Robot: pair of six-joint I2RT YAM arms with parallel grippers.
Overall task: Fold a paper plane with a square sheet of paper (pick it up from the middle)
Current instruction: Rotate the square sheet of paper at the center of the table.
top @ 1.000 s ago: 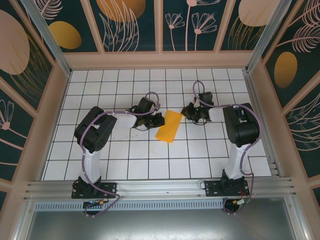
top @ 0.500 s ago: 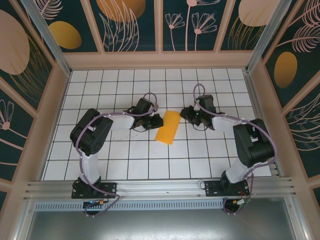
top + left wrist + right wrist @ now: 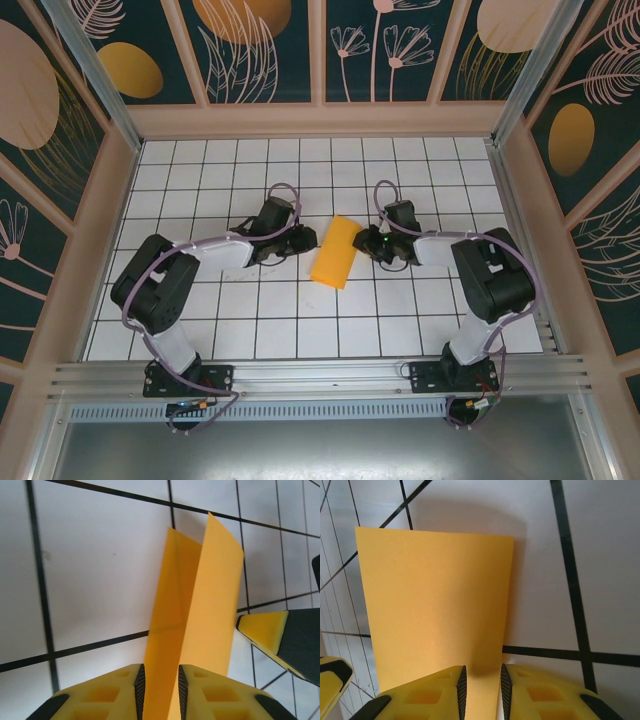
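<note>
left wrist: folded orange paper (image 3: pixel 205 605) beyond parted left hand (image 3: pixel 161 680)

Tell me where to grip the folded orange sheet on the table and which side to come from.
Grip the folded sheet at the middle of its long edges, approaching low from the sides where the left gripper and right gripper sit. It lies as a narrow strip between them, and its upper layer lifts on the left gripper's side, probably offering its fingers an edge.

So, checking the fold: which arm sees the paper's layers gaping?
The left arm: its camera shows the paper as two splayed layers; the right arm sees one flat face.
</note>
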